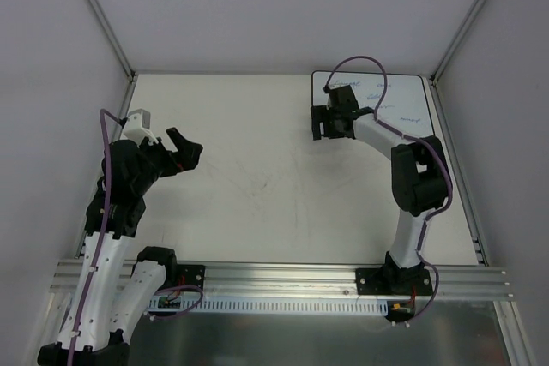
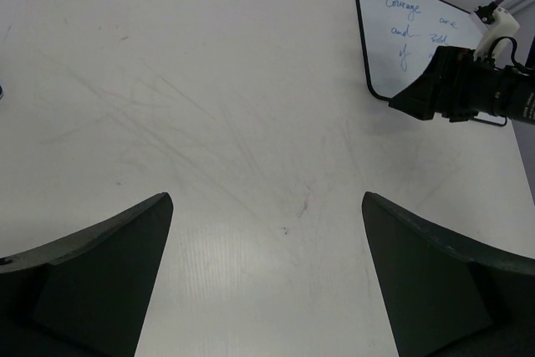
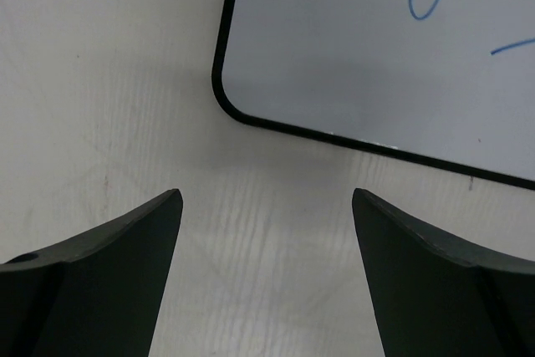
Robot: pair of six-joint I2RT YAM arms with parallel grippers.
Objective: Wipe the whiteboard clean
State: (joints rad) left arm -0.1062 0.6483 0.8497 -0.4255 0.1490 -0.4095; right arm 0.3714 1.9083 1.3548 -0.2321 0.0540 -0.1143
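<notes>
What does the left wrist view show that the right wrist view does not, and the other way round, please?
Only the left wrist view shows the right claw from outside, at the edge of the whiteboard, and several blue handwritten words. Only the right wrist view shows the board's rounded black-edged corner close up, just ahead of that open claw. Both show the whiteboard, its blue writing unerased, lying on the scuffed table.
</notes>
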